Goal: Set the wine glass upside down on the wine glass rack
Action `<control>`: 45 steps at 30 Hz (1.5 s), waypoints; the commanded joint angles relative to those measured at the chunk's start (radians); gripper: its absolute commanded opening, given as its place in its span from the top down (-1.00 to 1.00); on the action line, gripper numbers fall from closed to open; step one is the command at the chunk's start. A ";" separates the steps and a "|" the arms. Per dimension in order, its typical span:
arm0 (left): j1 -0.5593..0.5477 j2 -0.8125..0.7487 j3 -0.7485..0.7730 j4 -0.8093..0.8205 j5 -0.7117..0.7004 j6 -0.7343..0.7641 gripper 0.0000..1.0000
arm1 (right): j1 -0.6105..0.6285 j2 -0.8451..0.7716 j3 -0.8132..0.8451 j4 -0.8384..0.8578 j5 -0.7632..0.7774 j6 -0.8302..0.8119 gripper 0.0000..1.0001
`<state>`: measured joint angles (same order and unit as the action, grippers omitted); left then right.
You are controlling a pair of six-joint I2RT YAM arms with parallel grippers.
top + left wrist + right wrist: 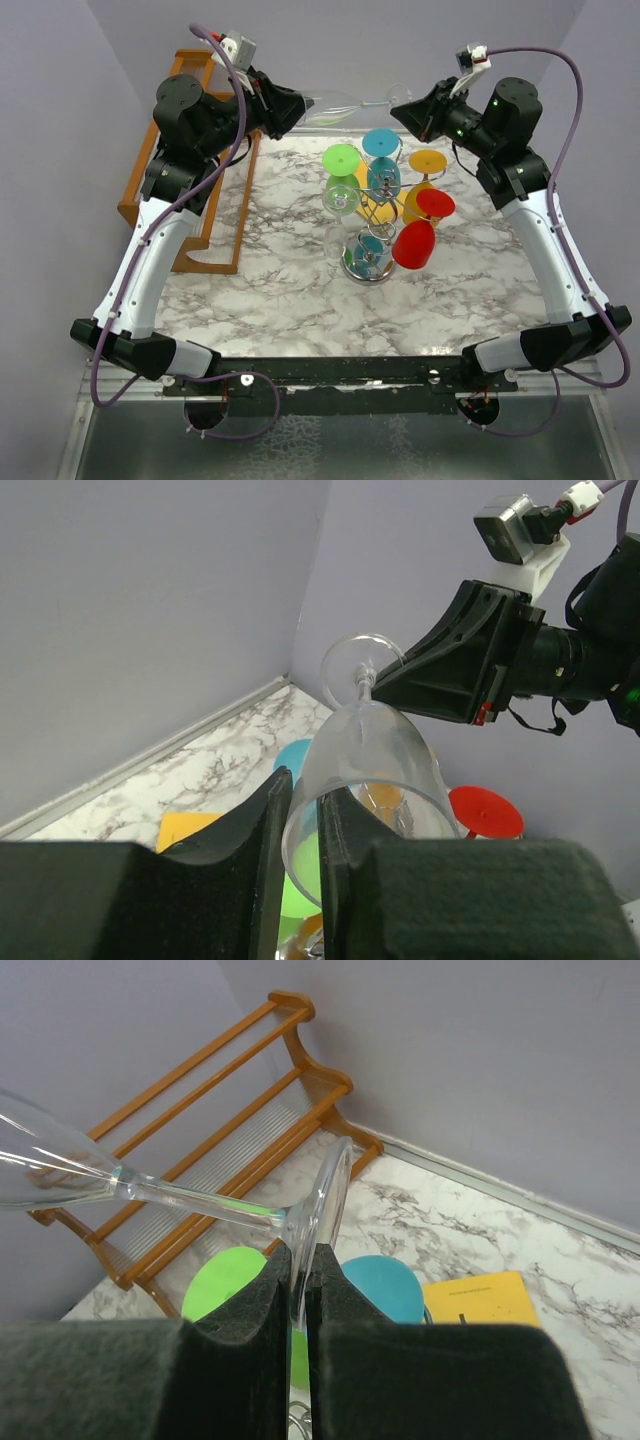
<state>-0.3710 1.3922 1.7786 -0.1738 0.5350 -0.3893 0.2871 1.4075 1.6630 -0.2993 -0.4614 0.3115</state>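
A clear wine glass [340,103] hangs on its side above the table's far edge, held between both arms. My left gripper [300,108] is shut on the bowl's rim; in the left wrist view one finger is inside the bowl [370,750] and one outside, at the left gripper [305,800]. My right gripper [398,108] is shut on the glass's round foot [325,1200], the stem [190,1198] running off to the left from the right gripper [297,1260]. The chrome wine glass rack [375,212] stands mid-table below, with green [341,160], blue [381,143], orange [427,161] and red [425,225] glasses hung upside down on it.
An orange wooden slatted rack [190,150] stands along the left wall, also the wooden rack [220,1110] in the right wrist view. A yellow card [480,1300] lies on the marble top behind the chrome rack. Walls close in the back and both sides.
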 commanded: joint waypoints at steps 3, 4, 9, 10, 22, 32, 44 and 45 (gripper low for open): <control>-0.005 -0.054 -0.033 0.017 0.035 0.010 0.43 | -0.002 -0.052 0.007 0.023 0.094 -0.077 0.97; -0.005 -0.058 -0.033 0.008 0.034 0.017 0.38 | -0.004 -0.054 0.011 0.022 0.102 -0.087 0.97; -0.005 -0.090 -0.037 -0.064 -0.005 0.099 0.11 | -0.008 -0.068 0.019 0.013 0.127 -0.162 0.97; -0.005 -0.099 -0.038 -0.083 -0.022 0.124 0.02 | -0.008 -0.070 0.022 0.009 0.128 -0.187 0.97; 0.007 -0.191 -0.049 -0.246 -0.346 0.366 -0.78 | -0.006 -0.102 0.111 -0.163 -0.008 -0.513 0.97; 0.025 -0.192 -0.046 -0.284 -0.467 0.419 -0.84 | 0.018 -0.153 0.147 -0.397 -0.256 -0.724 0.97; 0.049 -0.174 -0.087 -0.281 -0.529 0.449 -0.84 | 0.076 -0.257 0.046 -0.610 -0.401 -1.069 0.97; 0.055 -0.171 -0.089 -0.278 -0.525 0.448 -0.84 | 0.077 -0.263 0.050 -0.647 -0.405 -1.110 0.97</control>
<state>-0.3386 1.2118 1.7084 -0.4587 0.0376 0.0479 0.3569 1.2121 1.7252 -0.8150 -0.7803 -0.6033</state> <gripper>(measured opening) 0.919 0.053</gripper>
